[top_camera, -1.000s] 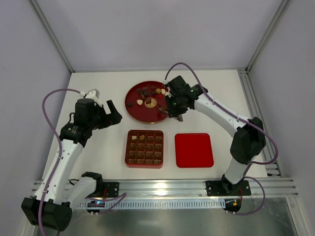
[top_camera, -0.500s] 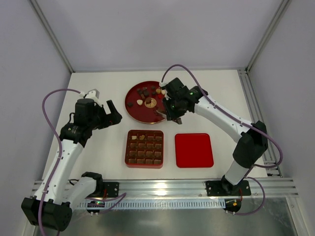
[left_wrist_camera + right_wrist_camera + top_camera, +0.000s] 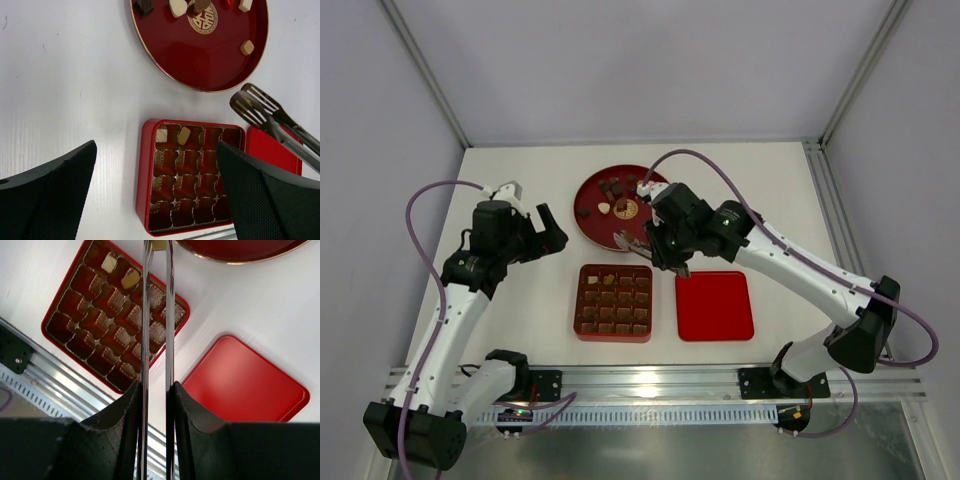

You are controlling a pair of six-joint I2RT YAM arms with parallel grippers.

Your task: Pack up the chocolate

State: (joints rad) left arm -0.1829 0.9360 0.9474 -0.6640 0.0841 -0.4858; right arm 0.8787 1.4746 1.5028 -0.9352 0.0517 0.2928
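Right wrist view: our right tool (image 3: pixel 156 390) is clamped on the tongs (image 3: pixel 145 315), which point to the top of the picture. A pale chocolate (image 3: pixel 159 244) seems pinched at their tips, with the box (image 3: pixel 75 277) just nearer. Our left tool (image 3: pixel 156 150) stands apart.

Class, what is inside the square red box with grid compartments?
Two pale chocolate pieces fill neighbouring compartments at one corner; brown liners elsewhere. In the right wrist view, metal tongs cover a strip.

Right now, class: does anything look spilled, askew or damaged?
Nothing stands out. The chocolate is on the round plate and in the box, none on the table; the lid lies flat beside the box.
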